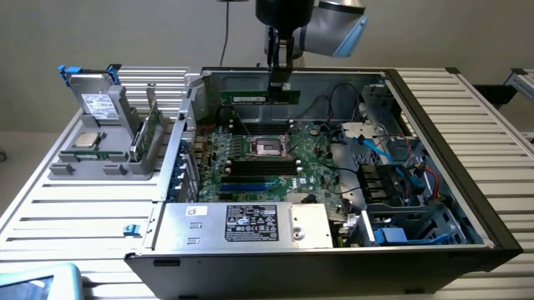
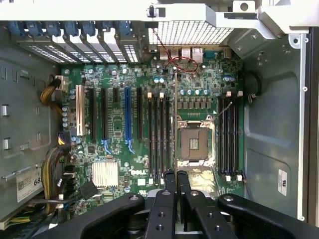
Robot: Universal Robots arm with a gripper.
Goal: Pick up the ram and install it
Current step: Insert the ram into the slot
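Green ram (image 1: 259,97) clamped in shut fingers (image 2: 170,186) above the motherboard (image 1: 313,162); keep level, square to its black slots (image 2: 155,134), lower gently.

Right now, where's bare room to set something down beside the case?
Bare slatted table on the camera side of the grey parts holder, at the exterior view's left of the case; another strip along the case's right. Crowded: inside the case, cables and drive bays beside the motherboard.
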